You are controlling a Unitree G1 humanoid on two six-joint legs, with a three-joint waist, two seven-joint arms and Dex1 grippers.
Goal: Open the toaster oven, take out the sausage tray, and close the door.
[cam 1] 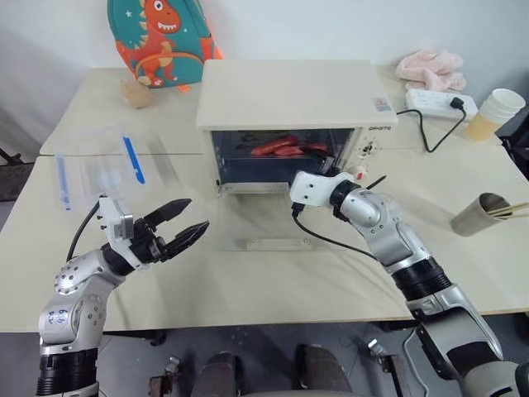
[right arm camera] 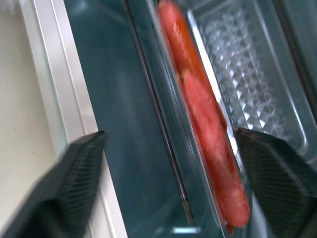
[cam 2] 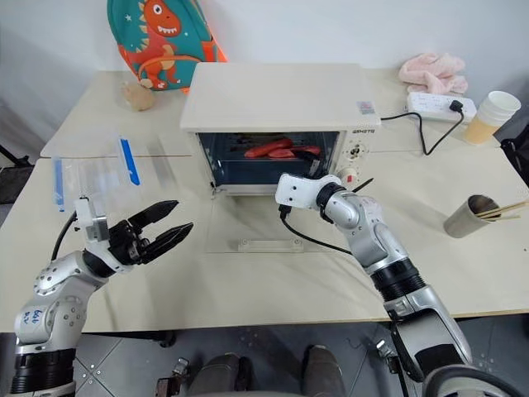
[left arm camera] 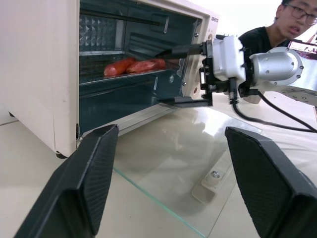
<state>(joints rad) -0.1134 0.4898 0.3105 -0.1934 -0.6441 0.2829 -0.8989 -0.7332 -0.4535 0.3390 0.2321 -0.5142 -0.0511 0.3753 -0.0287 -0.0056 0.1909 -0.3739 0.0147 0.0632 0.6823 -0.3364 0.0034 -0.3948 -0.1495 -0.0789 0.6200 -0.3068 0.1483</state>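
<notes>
1. Sausage tray (left arm camera: 130, 74): sat inside toaster oven (cam 1: 285, 95), two red sausages (right arm camera: 205, 124) on it, straight ahead of right gripper (left arm camera: 179, 75).
2. Door (left arm camera: 171, 166): lay folded down flat on table (cam 1: 248, 289), under right gripper.
3. Right gripper: fingers spread, one above and one below tray edge at oven mouth, gripping nothing.
4. Left gripper (cam 1: 183, 225): fingers spread, empty, off to door's left.
</notes>
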